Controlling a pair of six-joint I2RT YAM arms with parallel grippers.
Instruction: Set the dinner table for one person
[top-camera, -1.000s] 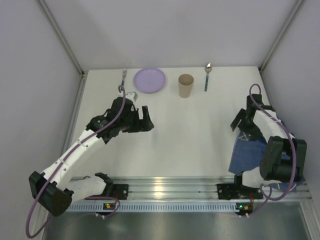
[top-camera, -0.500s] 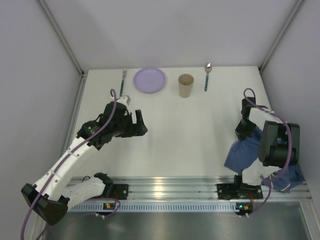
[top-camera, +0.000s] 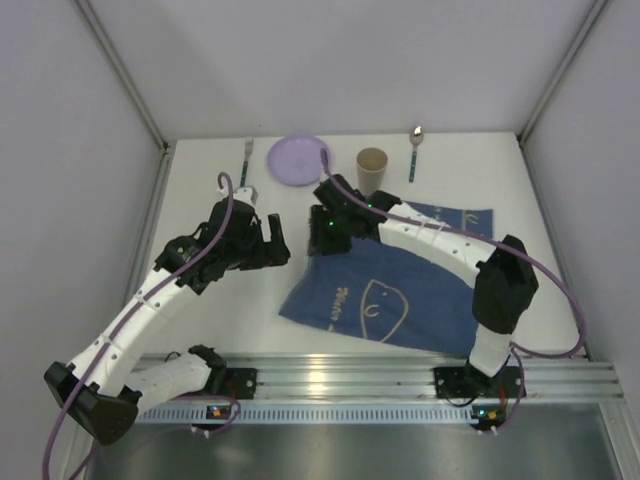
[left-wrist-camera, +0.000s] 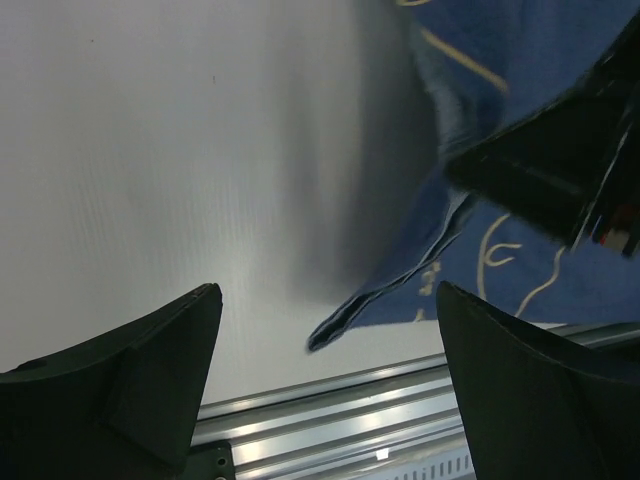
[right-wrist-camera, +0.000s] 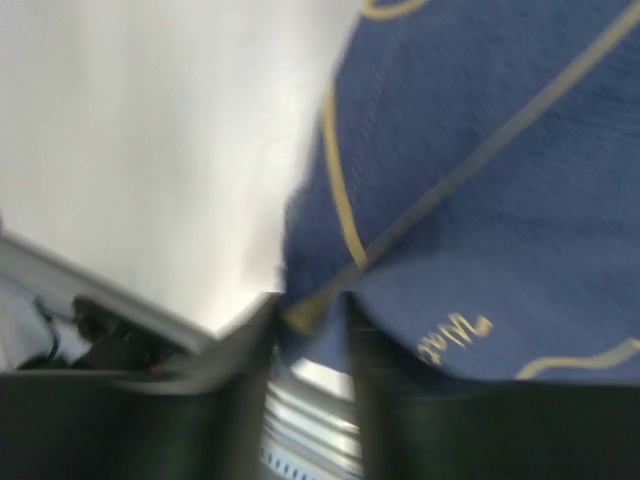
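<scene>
The dark blue placemat (top-camera: 400, 290) with pale line drawings lies slanted across the right half of the white dinner table (top-camera: 250, 320). My right gripper (top-camera: 325, 238) reaches far left and is shut on the placemat's (right-wrist-camera: 480, 150) left edge, a fold of cloth pinched between its fingers (right-wrist-camera: 312, 310). In the left wrist view that corner of the placemat (left-wrist-camera: 470, 280) hangs a little above the table (left-wrist-camera: 150, 130). My left gripper (top-camera: 278, 240) stands open just left of it, nothing between its fingers (left-wrist-camera: 327, 295).
Along the far edge lie a fork (top-camera: 247, 155), a lilac plate (top-camera: 298, 160), a tan cup (top-camera: 372, 170) and a spoon (top-camera: 414, 152). The right arm's elbow (top-camera: 500, 285) is just right of the placemat. A silver rail (top-camera: 330, 380) runs along the near edge.
The right gripper closed on the placemat at the right edge, then swept left across the table, pulling the cloth out flat. The left arm drew back slightly and stayed open.
</scene>
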